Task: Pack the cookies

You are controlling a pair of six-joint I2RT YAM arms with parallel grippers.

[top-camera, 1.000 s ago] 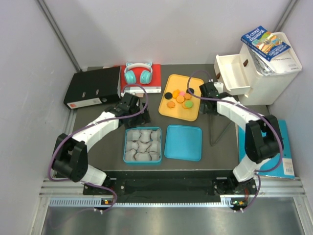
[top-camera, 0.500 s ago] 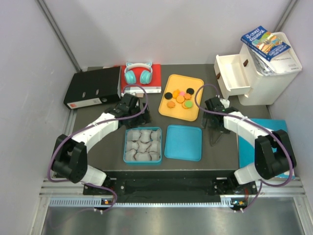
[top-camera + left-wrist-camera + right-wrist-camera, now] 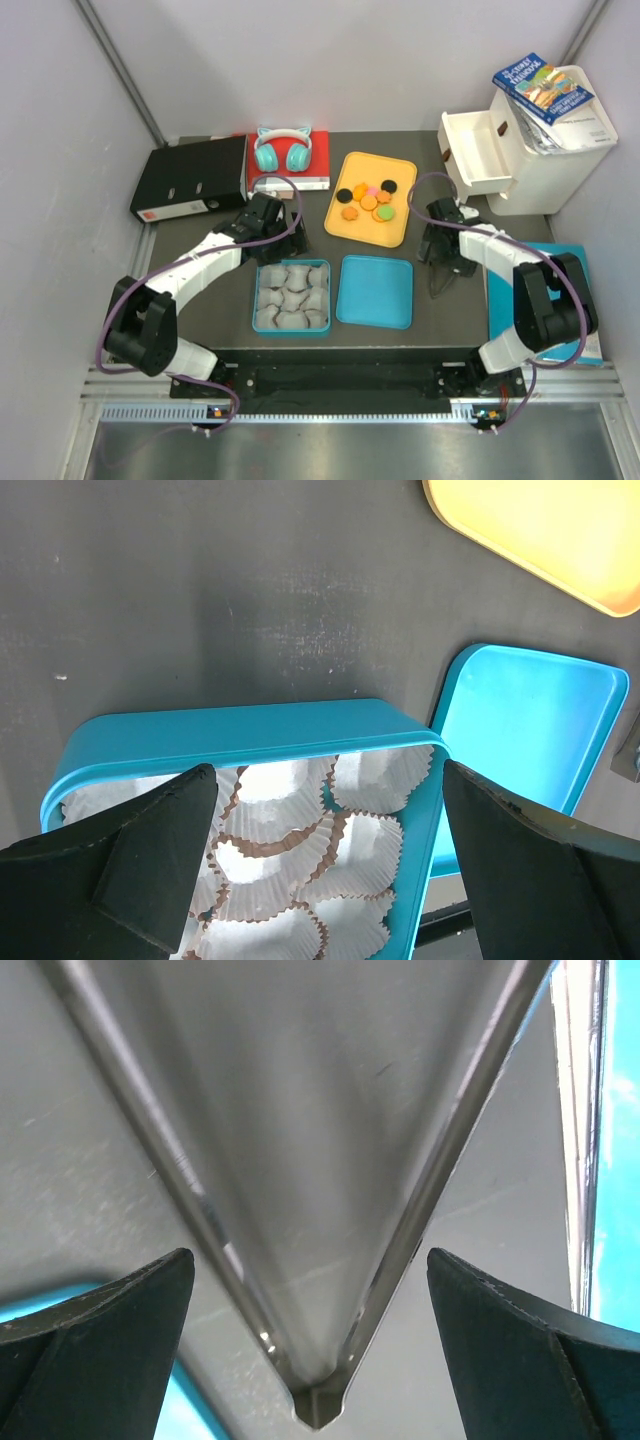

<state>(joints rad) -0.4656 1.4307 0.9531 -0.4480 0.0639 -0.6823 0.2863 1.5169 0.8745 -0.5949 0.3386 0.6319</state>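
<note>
The cookies are small flat discs, mostly orange with some black, one pink and one green, lying on a yellow tray at the back centre. A teal tin holds white paper cups. Its teal lid lies to its right. My left gripper is open and empty above the tin's far edge. My right gripper is open, its fingers astride the joined end of metal tongs lying on the table, not touching them.
A black binder and teal headphones on a red box stand at the back left. A white drawer unit with a book on top stands at the back right. A blue book lies at the right edge.
My right gripper has moved from the yellow tray's right side toward the near edge, down over the tongs. The left arm has barely moved.
</note>
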